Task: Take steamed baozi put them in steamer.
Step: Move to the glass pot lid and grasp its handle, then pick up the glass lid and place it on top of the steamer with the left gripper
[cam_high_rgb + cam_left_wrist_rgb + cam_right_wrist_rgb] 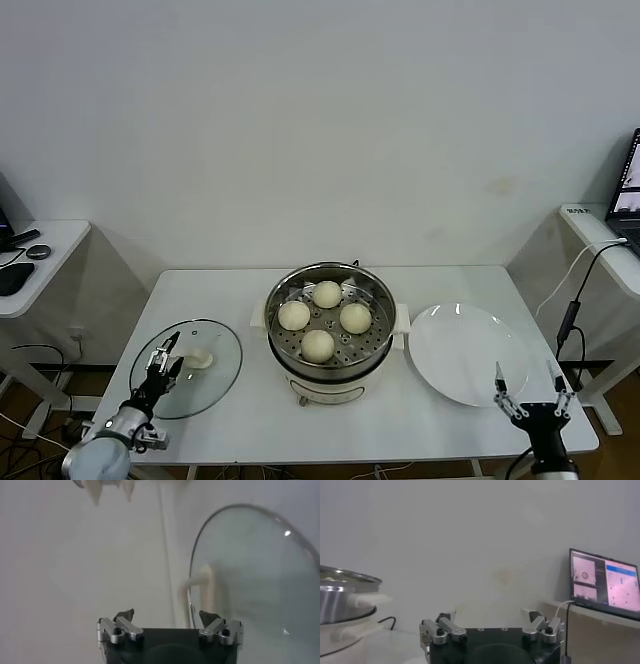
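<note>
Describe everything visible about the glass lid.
The glass lid is round and clear with a thin metal rim and a white handle at its centre. It lies flat on the white table, left of the steamer and apart from it. The open left gripper hovers at its near-left edge.

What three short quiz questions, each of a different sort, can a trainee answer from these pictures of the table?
1. How many steamed baozi lie in the steamer?
2. True or false: the white plate holds one bun.
3. Which thing lies nearest the left end effector? A. glass lid B. the white plate C. laptop

Key:
1. Four, all on the perforated tray.
2. False; the plate is bare.
3. A. The left end effector is open above the lid's near edge; the right end effector is open at the table's front edge, near the plate.
</note>
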